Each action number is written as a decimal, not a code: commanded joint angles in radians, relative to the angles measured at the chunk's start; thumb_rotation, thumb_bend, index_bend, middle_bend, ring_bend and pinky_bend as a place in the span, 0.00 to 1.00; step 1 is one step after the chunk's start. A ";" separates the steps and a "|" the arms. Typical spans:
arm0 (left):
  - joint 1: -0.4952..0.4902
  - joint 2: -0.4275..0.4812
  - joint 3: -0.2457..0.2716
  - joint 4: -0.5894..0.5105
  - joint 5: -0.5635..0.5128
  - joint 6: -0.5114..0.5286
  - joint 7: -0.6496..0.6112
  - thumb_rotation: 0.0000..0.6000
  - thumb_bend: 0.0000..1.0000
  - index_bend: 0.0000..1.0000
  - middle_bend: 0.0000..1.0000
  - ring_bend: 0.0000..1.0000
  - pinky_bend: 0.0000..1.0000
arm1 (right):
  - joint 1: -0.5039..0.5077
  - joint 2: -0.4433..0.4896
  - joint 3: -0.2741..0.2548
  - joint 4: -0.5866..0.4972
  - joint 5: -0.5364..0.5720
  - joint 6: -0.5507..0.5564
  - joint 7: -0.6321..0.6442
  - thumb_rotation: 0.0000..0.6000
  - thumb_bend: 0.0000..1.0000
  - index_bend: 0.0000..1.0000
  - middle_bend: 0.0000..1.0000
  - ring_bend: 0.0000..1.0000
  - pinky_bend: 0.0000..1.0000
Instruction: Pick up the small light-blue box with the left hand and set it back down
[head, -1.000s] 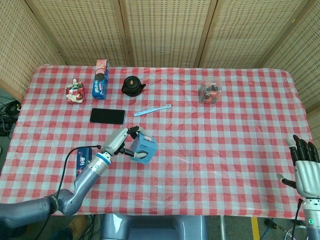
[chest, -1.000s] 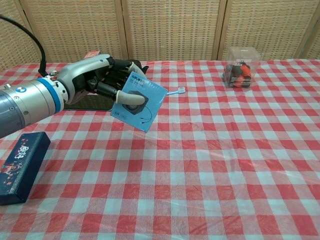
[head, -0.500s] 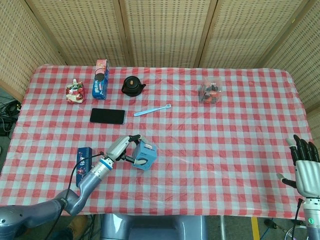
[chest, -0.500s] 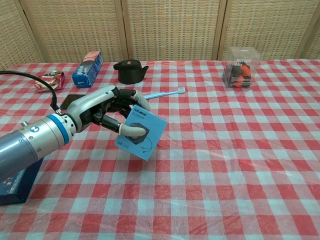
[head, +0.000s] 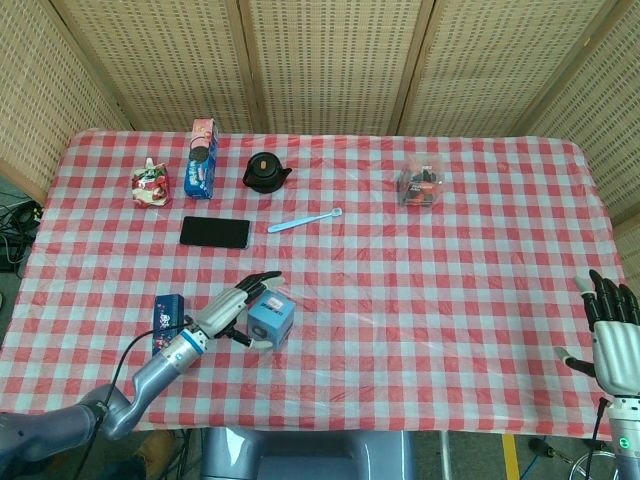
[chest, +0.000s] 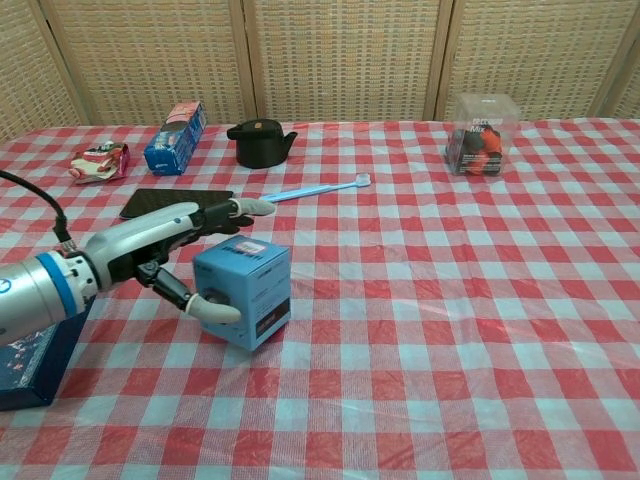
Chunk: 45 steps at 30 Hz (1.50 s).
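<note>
the left hand (chest: 165, 255) lies low beside the small light-blue cardboard box (chest: 243, 290), fingers spread, thumb tip touching the box's near face; whether it grips or has let go, i cannot tell. the box looks to sit on the red-and-white checked surface (chest: 450, 330), between the dark blue flat box (head: 165, 318) and open cloth. it looks like the set-down step; next the hand should draw clear without nudging it. the right hand (head: 612, 338) idles, fingers apart, at the right edge.
</note>
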<state>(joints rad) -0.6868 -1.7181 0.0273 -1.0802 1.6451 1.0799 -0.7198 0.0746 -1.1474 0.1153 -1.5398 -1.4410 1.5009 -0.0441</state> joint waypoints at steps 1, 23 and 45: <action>0.031 0.046 0.022 -0.023 0.031 0.071 0.010 1.00 0.00 0.00 0.00 0.00 0.00 | 0.000 -0.001 -0.002 -0.003 -0.005 0.003 -0.003 1.00 0.00 0.06 0.00 0.00 0.00; -0.032 0.306 -0.005 -0.500 -0.025 -0.124 0.912 1.00 0.00 0.00 0.00 0.00 0.00 | 0.000 -0.002 -0.005 -0.014 -0.016 0.010 -0.017 1.00 0.00 0.06 0.00 0.00 0.00; -0.125 0.153 -0.069 -0.465 -0.189 -0.224 1.460 1.00 0.00 0.03 0.08 0.12 0.13 | 0.002 -0.005 0.000 -0.007 -0.002 0.004 -0.019 1.00 0.00 0.06 0.00 0.00 0.00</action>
<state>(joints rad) -0.8085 -1.5587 -0.0434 -1.5561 1.4523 0.8490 0.7242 0.0762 -1.1527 0.1154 -1.5472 -1.4436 1.5056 -0.0628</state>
